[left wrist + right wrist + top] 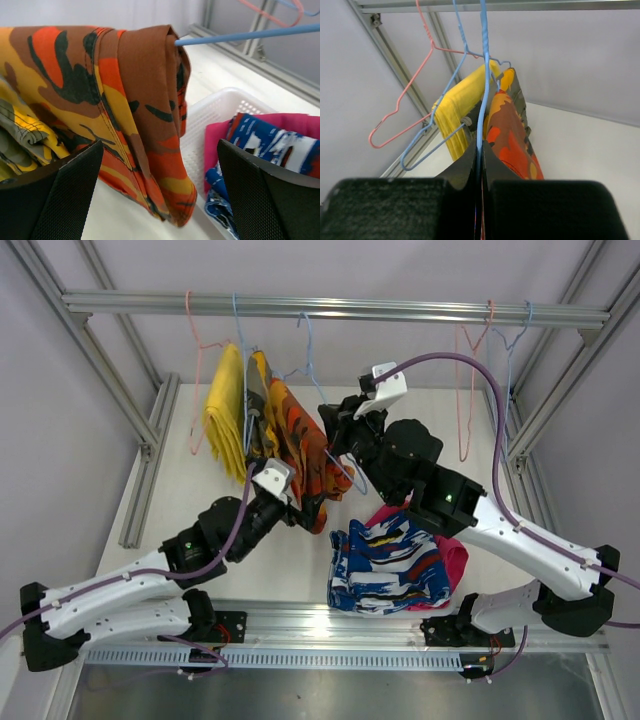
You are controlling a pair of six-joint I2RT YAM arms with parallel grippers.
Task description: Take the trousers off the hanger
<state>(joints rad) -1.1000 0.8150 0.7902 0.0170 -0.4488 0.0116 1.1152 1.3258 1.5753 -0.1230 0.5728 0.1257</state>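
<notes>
rail (330, 308): runs left to right across the far side, above the table (200, 540).
hung pairs: three hang side by side under the left part of the rail. the leftmost hung pair (226, 410) is furthest left, the middle hung pair (255, 405) just right of it, and the rightmost hung pair (300, 450) right of that and nearer.
left hanger (415, 75): on the rail, left of the leftmost hung pair.
right hangers (465, 410): at the right end of the rail, well apart from the hung pairs.
basket (220, 107): on the table, right of the rightmost hung pair and lower.
in the basket: the top pair (385, 565) lies on the lower pair (455, 560), which sticks out to the right.
left gripper (159, 165): on the near side of the rightmost hung pair, one finger off to each side.
right gripper (479, 160): right of the rightmost hung pair, closed on that pair's hanger (482, 75).
</notes>
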